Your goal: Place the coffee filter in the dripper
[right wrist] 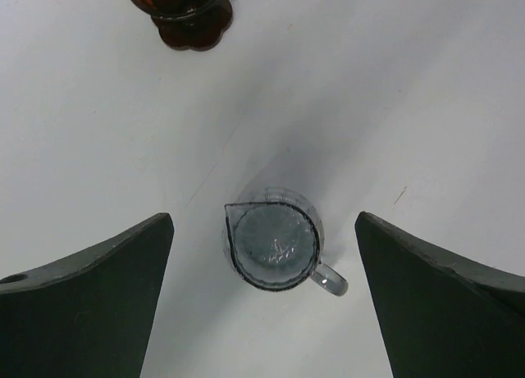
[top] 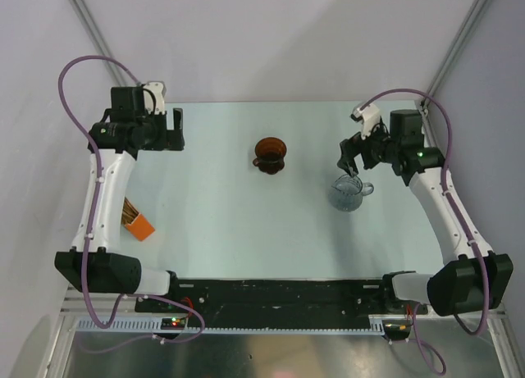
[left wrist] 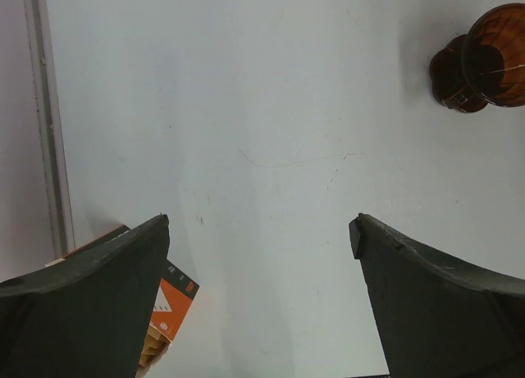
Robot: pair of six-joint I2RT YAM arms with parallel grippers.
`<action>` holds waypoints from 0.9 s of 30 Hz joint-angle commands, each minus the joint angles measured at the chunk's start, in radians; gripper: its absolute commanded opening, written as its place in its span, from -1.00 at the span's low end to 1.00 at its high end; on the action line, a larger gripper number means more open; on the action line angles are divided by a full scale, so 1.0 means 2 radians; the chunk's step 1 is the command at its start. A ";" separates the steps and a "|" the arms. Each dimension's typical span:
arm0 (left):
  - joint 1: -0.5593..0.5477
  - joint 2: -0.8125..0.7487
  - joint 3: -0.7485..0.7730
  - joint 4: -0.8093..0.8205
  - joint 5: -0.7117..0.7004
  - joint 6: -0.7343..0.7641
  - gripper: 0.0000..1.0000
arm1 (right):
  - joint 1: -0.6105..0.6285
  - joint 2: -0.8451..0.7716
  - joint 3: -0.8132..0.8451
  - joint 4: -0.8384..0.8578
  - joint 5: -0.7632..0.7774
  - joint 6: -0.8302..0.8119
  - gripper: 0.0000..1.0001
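The dark reddish-brown dripper (top: pixel 269 153) stands upright at the table's back middle. It shows at the top right of the left wrist view (left wrist: pixel 484 58) and at the top edge of the right wrist view (right wrist: pixel 184 9). No loose coffee filter is in view. My left gripper (top: pixel 174 132) is open and empty, held high over the back left of the table (left wrist: pixel 258 226), well left of the dripper. My right gripper (top: pixel 349 158) is open and empty, hovering above the glass jug (right wrist: pixel 262 222), to the right of the dripper.
A clear glass jug (top: pixel 349 193) with a handle stands right of centre, straight below the right fingers (right wrist: pixel 272 247). A small orange box with brown paper edges (top: pixel 138 220) lies at the left edge of the table (left wrist: pixel 168 304).
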 commanded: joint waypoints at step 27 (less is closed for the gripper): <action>-0.017 0.010 0.026 0.003 0.090 0.048 0.97 | -0.133 0.225 0.153 -0.369 -0.055 -0.628 0.65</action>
